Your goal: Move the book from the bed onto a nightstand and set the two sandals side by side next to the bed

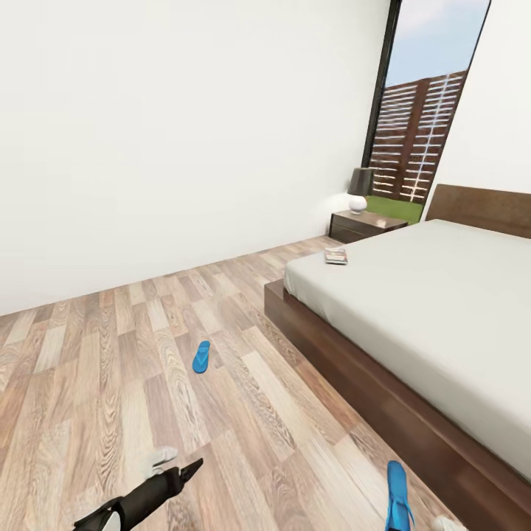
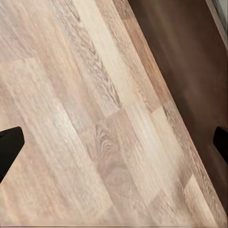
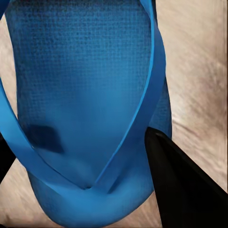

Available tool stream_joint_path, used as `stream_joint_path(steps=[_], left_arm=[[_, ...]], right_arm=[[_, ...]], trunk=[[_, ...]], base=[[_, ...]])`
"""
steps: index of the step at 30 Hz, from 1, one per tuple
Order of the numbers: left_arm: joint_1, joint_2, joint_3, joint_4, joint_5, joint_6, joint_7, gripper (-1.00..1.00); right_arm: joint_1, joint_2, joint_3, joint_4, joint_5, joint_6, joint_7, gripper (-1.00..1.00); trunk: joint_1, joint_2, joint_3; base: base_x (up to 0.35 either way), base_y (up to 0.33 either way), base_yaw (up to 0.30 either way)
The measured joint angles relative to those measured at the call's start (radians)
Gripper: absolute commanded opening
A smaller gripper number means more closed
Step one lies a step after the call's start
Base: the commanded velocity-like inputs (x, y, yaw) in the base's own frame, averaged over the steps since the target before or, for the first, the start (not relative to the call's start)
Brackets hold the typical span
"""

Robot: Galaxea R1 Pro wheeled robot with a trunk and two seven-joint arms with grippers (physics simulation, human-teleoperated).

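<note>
From the head view, you have the book point(image 1: 336, 255) lying flat at the near corner of the bed point(image 1: 442, 310), with the nightstand point(image 1: 365, 223) beyond it against the wall by the window. One sandal point(image 1: 201, 356) lies out on the floor point(image 1: 110, 354), well apart from the bed; the other sandal point(image 1: 397, 495) sits close beside the bed frame at the lower edge. Your left gripper point(image 1: 190, 470) hangs low over the planks.

In the left wrist view, the left gripper point(image 2: 114, 142) stands wide open over bare floor, its dark fingertips point(image 2: 9, 147) far apart, the bed frame just beside.

In the right wrist view, the near sandal point(image 3: 85, 104) sits right under the right gripper point(image 3: 80, 161). One finger point(image 3: 185, 185) rests outside the strap; whether the jaws have closed on it I cannot tell, since the other finger barely shows.

Expect the sandal to be light, thin and floppy. Pinch the sole edge or the strap junction near the toe post. The paperback is light and bendy too; take it by an edge.
</note>
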Motion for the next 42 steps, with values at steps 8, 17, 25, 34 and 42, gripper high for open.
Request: stream_joint_path(steps=[8,17,25,34,42], left_arm=[[0.000,-0.047,-0.010,0.064,-0.113,-0.055,0.084,1.00],[0.000,-0.072,-0.009,0.108,-0.146,-0.169,0.096,1.00],[0.000,-0.072,-0.004,0.111,-0.143,-0.174,0.097,1.00],[0.000,-0.069,-0.003,0.111,-0.141,-0.175,0.098,1.00],[0.000,-0.071,-0.004,0.111,-0.141,-0.175,0.098,1.00]], right_arm=[[0.001,0.018,0.000,0.000,0.024,-0.006,-0.054,-1.00],[0.001,0.018,-0.002,0.000,0.068,-0.006,-0.049,-1.00],[0.001,0.017,-0.003,0.000,0.068,-0.006,-0.053,-1.00],[0.001,0.018,-0.002,0.000,0.068,-0.006,-0.052,-1.00],[0.001,0.018,-0.003,0.000,0.068,-0.004,-0.049,-1.00]], trunk=[[0.000,0.000,0.000],[0.000,0.000,0.000],[0.000,0.000,0.000],[-0.001,0.000,0.000],[0.000,0.000,0.000]], base=[[0.000,0.000,0.000],[0.000,0.000,0.000],[0.066,0.000,0.000],[0.299,0.000,0.060],[0.114,0.000,0.264]])
